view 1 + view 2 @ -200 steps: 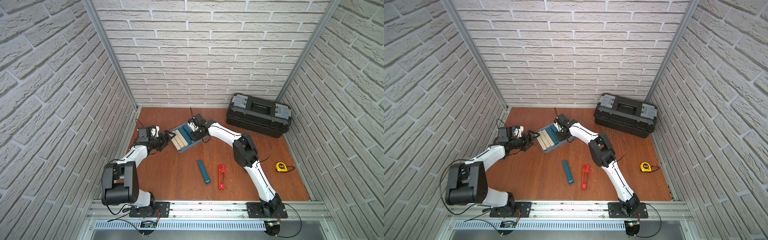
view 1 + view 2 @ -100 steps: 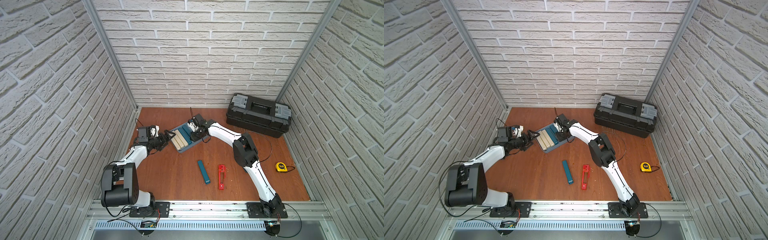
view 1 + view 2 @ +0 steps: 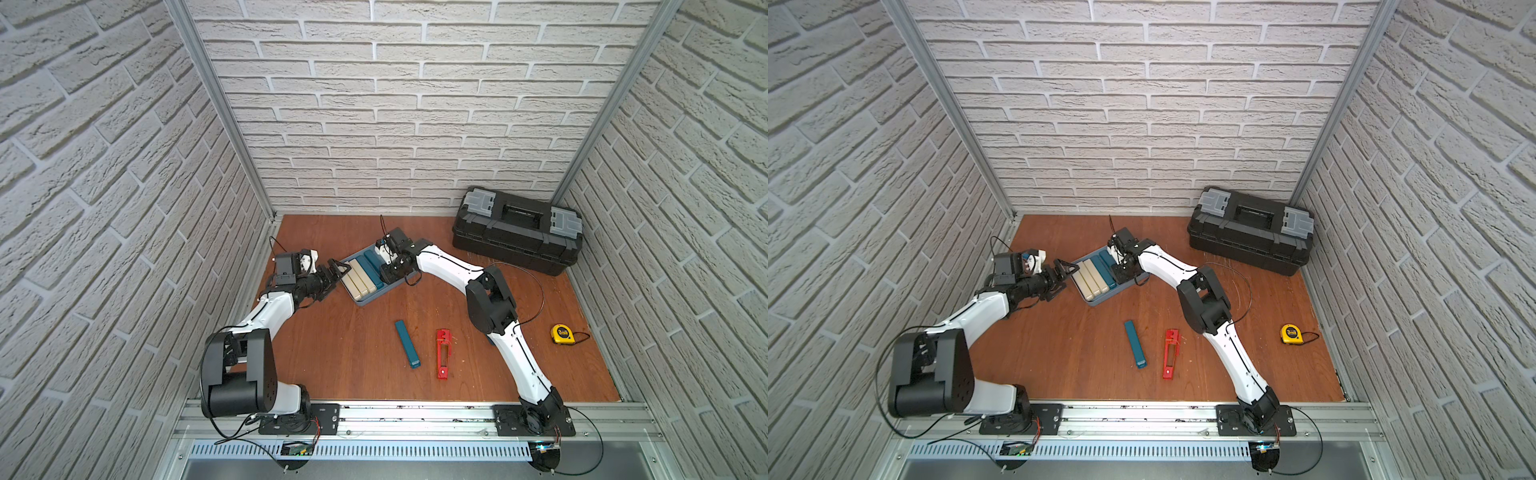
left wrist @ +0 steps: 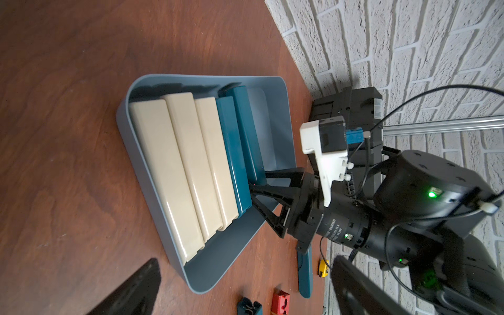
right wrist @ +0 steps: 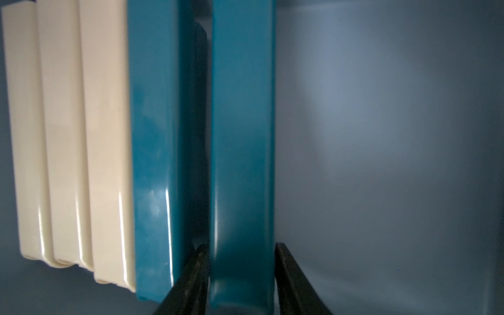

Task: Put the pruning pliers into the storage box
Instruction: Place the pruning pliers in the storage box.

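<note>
The light blue storage box (image 3: 366, 304) (image 3: 1097, 304) lies at the back left of the floor. It holds three beige pruning pliers (image 3: 358, 281) (image 4: 174, 174) and two teal ones (image 3: 371, 267). My right gripper (image 5: 241, 245) (image 3: 385, 266) reaches into the box. It is open, its fingers close on either side of the outer teal bar (image 5: 242, 136), with a thin gap at one finger. The left gripper (image 3: 338, 268) (image 4: 245, 260) hangs wide open at the box's left rim, holding nothing. A teal bar (image 3: 407, 344) and a red slotted one (image 3: 443, 354) lie on the floor in front.
A big black toolbox (image 3: 517, 237) stands at the back right. Near the right wall lies a yellow tape measure (image 3: 561, 333). Another teal bar (image 4: 305, 272) lies on the floor, mostly under my right arm. Brick walls close in three sides.
The right gripper's jaws have widened a little around the teal bar in the box. Neither arm has visibly shifted.
</note>
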